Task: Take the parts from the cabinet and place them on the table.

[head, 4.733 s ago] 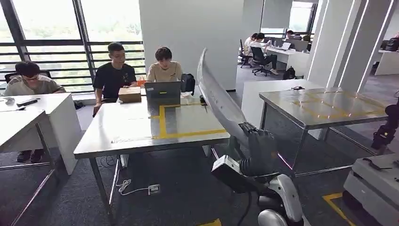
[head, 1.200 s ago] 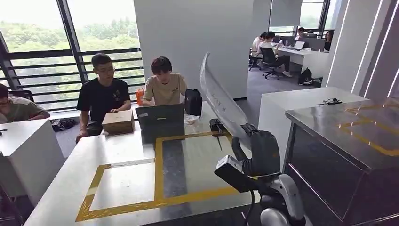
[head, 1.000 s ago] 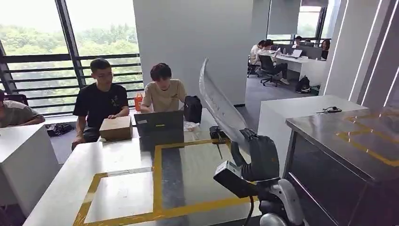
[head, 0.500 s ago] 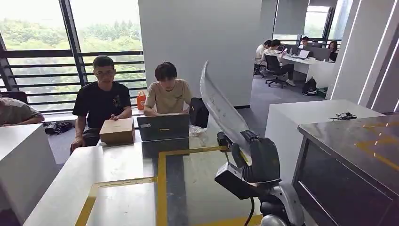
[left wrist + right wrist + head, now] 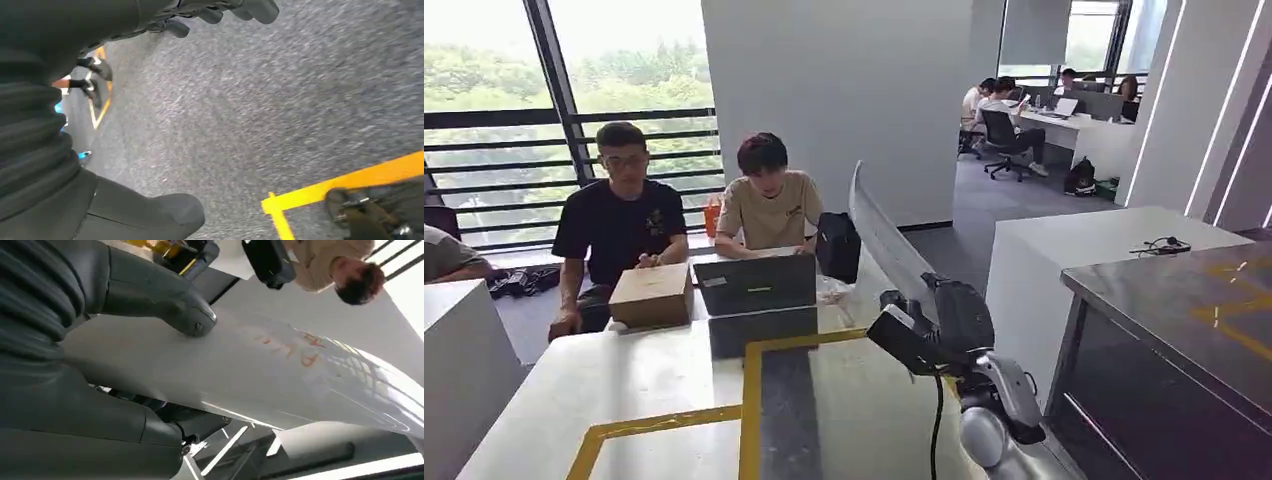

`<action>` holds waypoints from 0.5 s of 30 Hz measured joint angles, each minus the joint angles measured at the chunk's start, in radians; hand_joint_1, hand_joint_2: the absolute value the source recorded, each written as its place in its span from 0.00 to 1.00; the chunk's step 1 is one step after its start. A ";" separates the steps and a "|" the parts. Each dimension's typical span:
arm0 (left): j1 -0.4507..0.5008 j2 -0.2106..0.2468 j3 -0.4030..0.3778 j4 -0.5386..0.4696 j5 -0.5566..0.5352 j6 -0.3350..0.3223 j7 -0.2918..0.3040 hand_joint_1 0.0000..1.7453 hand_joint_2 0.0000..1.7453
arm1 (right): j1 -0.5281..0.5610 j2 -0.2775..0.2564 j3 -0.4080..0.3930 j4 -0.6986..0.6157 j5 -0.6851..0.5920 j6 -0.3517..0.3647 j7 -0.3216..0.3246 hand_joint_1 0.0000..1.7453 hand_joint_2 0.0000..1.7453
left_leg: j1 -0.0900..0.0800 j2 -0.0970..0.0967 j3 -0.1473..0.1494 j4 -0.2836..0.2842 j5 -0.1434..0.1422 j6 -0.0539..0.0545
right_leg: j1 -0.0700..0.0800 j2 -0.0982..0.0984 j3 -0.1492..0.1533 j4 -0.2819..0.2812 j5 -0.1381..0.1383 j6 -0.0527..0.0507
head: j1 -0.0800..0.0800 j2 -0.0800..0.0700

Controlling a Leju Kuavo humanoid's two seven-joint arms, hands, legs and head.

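My right hand (image 5: 959, 315) grips the lower end of a long curved silvery sheet part (image 5: 879, 235), which rises up and away over the right side of the steel table (image 5: 664, 385) marked with yellow tape. In the right wrist view the thumb (image 5: 160, 295) presses on the pale sheet part (image 5: 260, 370), which bears faint orange lettering. My left hand (image 5: 45, 130) hangs over grey carpet with its fingers (image 5: 225, 10) and thumb apart, holding nothing.
A laptop (image 5: 759, 285), a cardboard box (image 5: 652, 295) and a black bag (image 5: 837, 247) stand at the table's far edge. Two people (image 5: 769, 200) sit behind them. A white counter (image 5: 1104, 250) and a second steel table (image 5: 1194, 310) stand to the right.
The whole view has shifted as I come closer to the table. The sheet in my right hand now leans further forward and sits lower over the table.
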 joint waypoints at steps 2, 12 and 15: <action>-0.003 -0.001 0.000 0.001 -0.003 -0.003 0.004 0.00 1.00 | -0.021 0.014 0.002 0.057 0.000 -0.002 0.000 1.00 1.00 | 0.000 -0.003 0.008 0.007 0.007 0.009 | 0.001 0.000 -0.006 -0.006 -0.007 0.012 | 0.004 0.000; -0.020 -0.007 -0.011 0.000 -0.026 -0.013 0.004 0.00 1.00 | -0.127 0.072 0.024 0.329 0.053 0.097 0.077 1.00 1.00 | 0.001 -0.017 0.012 0.000 0.000 0.019 | 0.003 -0.006 0.014 -0.032 -0.016 -0.013 | 0.008 0.000; -0.031 -0.007 -0.017 0.000 -0.027 -0.019 0.002 0.00 1.00 | -0.136 0.099 0.037 0.436 0.062 0.132 0.112 1.00 1.00 | 0.000 -0.017 0.012 0.001 -0.001 0.021 | 0.002 -0.007 0.016 -0.034 -0.016 0.001 | 0.008 0.000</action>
